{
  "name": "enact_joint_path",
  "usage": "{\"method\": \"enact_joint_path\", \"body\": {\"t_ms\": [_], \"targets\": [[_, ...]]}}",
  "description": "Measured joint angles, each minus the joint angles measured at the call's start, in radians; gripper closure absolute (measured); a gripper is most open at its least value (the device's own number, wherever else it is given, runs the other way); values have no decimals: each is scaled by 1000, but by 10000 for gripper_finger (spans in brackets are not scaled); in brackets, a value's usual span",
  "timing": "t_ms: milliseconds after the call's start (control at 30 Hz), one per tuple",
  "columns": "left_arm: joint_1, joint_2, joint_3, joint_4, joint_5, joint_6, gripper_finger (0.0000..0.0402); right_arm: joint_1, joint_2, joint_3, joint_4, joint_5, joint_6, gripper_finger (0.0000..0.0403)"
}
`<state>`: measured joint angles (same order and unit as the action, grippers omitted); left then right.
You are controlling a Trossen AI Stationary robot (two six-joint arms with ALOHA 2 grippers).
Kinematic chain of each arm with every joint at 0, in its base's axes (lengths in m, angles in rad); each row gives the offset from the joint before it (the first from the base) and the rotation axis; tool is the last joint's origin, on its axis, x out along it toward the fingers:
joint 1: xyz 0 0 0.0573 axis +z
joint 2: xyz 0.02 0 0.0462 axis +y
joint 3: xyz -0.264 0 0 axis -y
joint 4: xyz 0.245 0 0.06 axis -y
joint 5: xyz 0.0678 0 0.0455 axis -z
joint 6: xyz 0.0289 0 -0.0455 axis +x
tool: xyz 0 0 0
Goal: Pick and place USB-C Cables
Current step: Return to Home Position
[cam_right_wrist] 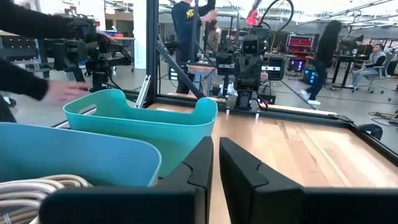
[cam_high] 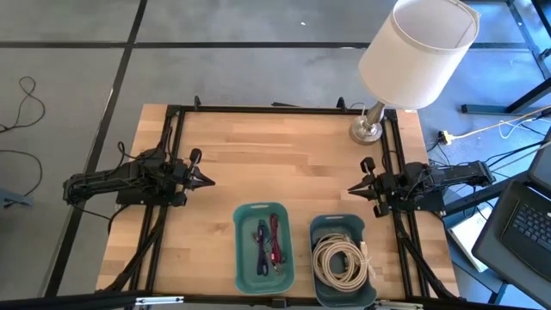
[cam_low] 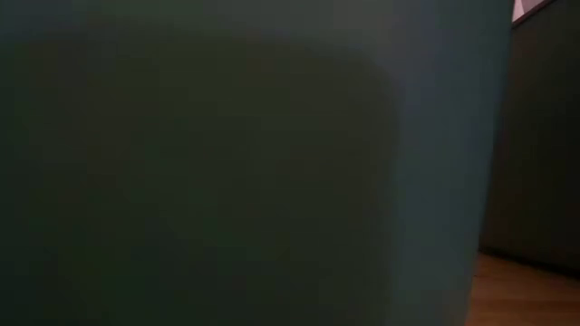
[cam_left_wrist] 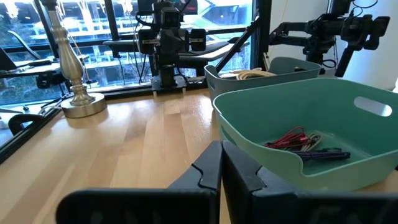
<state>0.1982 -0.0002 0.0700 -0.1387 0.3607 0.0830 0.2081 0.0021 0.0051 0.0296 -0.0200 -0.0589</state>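
Note:
Two teal trays stand at the table's near edge. The left tray (cam_high: pixel 263 247) holds short red, teal and dark leads (cam_high: pixel 269 244), which also show in the left wrist view (cam_left_wrist: pixel 301 143). The right tray (cam_high: pixel 343 261) holds cream-white coiled cables (cam_high: pixel 342 262), whose edge shows in the right wrist view (cam_right_wrist: pixel 37 186). My left gripper (cam_high: pixel 209 181) is shut and empty at the table's left side, above the wood. My right gripper (cam_high: pixel 353 189) is shut and empty at the right side.
A lamp with a white shade (cam_high: pixel 417 50) and metal base (cam_high: pixel 366 130) stands at the far right corner. A black frame (cam_high: pixel 284 108) runs around the table. The low view is filled by a tray wall (cam_low: pixel 236 163). People stand in the room beyond (cam_right_wrist: pixel 186 25).

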Motion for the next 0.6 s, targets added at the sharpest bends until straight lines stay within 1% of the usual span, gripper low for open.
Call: {"method": "enact_joint_path", "body": {"t_ms": [133,233,267,333,367,433,500,567,600], "targets": [[-2,0,0,0,0,0,396,0,0,0,0,0,0,370],[-32,0,0,0,-2,-15,396,0,0,0,0,0,-2,370],[-48,0,-1,4,-3,6,397,0,0,0,0,0,-2,370],[-94,0,-6,72,-31,77,399,0,0,0,0,0,0,370],[-120,0,-5,127,-69,112,400,0,0,0,0,0,2,370],[-175,0,-6,205,-195,165,399,0,0,0,0,0,-2,370],[-224,0,-56,303,-397,198,397,0,0,0,0,0,-1,370],[-265,1,-62,310,-600,153,394,0,0,0,1,0,2,370],[-276,0,-62,312,-668,129,394,0,0,0,0,0,1,370]]}}
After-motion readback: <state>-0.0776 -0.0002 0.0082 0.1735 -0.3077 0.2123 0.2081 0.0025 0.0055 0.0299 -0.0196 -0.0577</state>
